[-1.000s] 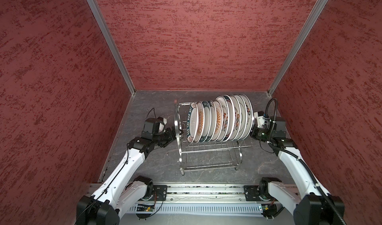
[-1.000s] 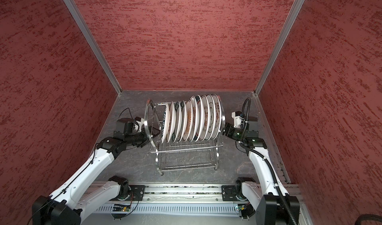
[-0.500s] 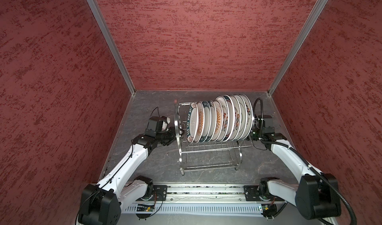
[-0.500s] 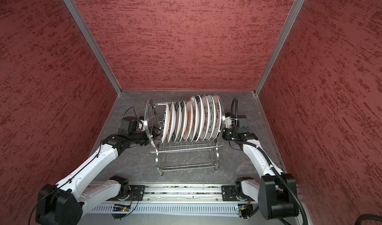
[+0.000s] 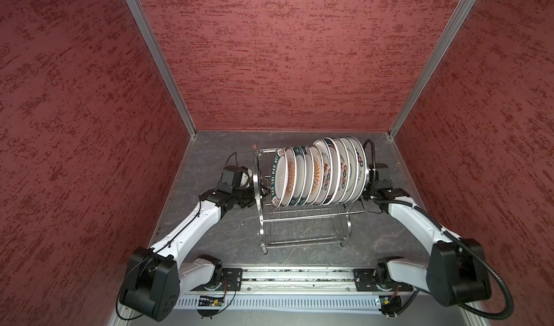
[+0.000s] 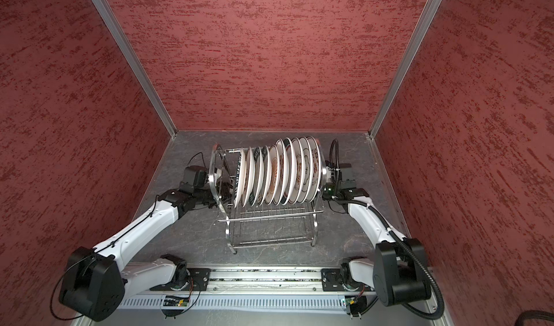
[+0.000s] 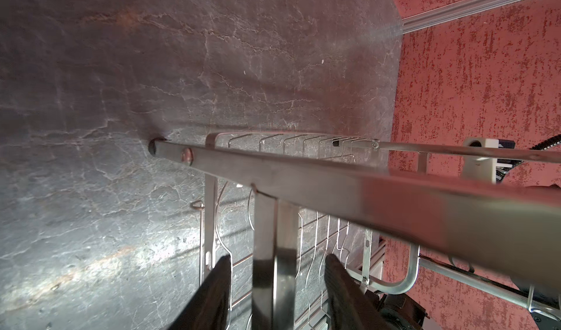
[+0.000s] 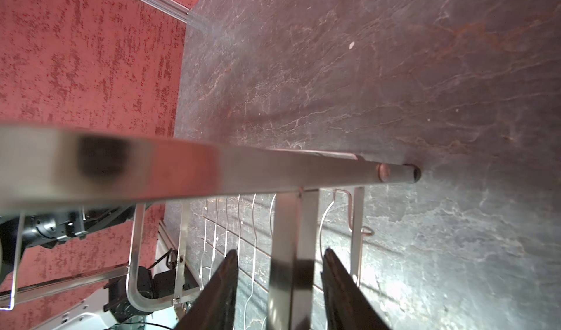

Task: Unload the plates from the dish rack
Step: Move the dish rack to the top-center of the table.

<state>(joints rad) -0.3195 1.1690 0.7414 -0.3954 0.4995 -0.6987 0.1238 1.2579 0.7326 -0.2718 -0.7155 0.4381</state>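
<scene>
The dish rack [image 5: 302, 217] [image 6: 271, 212] is shiny steel and stands mid-table. Several white printed plates [image 5: 317, 171] [image 6: 278, 174] stand on edge in its upper tier. My left gripper [image 5: 253, 197] [image 6: 217, 200] is at the rack's left end frame. In the left wrist view, the left gripper [image 7: 277, 258] is open, its dark fingers [image 7: 217, 286] either side of a flat upright bar [image 7: 271, 222] with gaps. My right gripper [image 5: 368, 189] [image 6: 326, 189] is at the right end frame. In the right wrist view, the right gripper [image 8: 280, 252] likewise stands open astride a bar [image 8: 293, 222].
Red textured walls [image 5: 284, 54] close in the back and both sides, with aluminium corner posts [image 5: 156, 57]. The arm bases sit on a rail [image 5: 296, 276] along the front edge. The tabletop [image 5: 233, 237] is dark stone-patterned. A black cable [image 5: 370, 150] loops above the right wrist.
Both arms have moved inward onto the rack's end frames. Both pairs of jaws have narrowed around the frame bars. Rack and plates have not moved.
</scene>
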